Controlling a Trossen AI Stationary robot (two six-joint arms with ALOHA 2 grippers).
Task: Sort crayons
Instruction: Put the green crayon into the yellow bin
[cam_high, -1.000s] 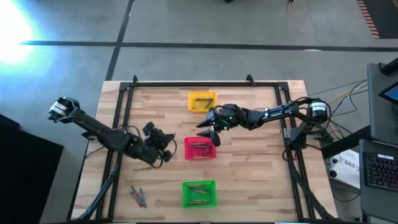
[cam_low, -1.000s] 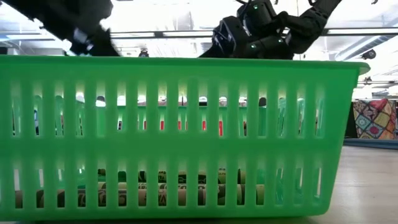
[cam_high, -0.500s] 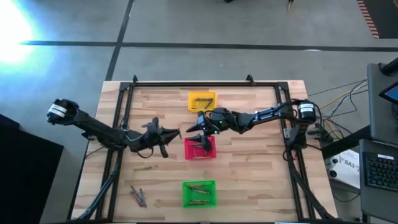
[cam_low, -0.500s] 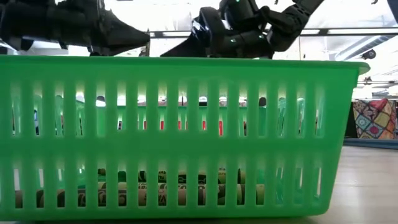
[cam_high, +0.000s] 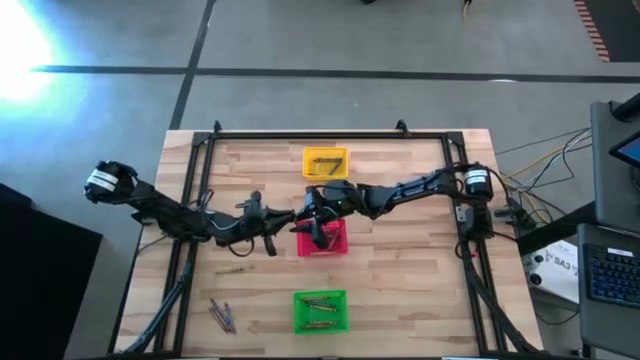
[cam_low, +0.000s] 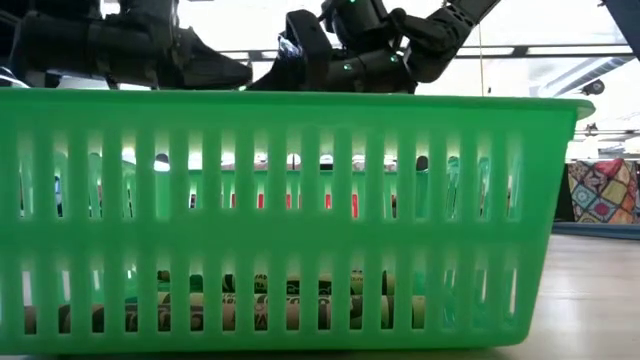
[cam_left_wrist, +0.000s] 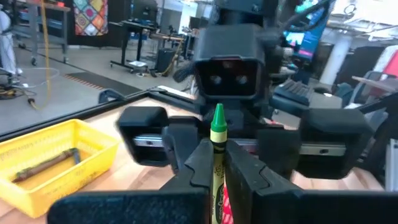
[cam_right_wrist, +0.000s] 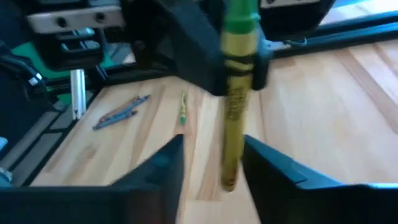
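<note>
Gripping crayon (cam_left_wrist: 217, 134), left gripper (cam_left_wrist: 214, 163).

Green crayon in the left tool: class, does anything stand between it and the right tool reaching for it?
Nothing visible does. The left tool holds the green crayon, whose free end already sits between the right tool's open fingers.

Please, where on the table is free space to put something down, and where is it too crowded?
Free: wood right of the red basket and green basket. Crowded: above the red basket, where the left pincer and right pincer meet around a green crayon. Loose crayons lie front left.
</note>
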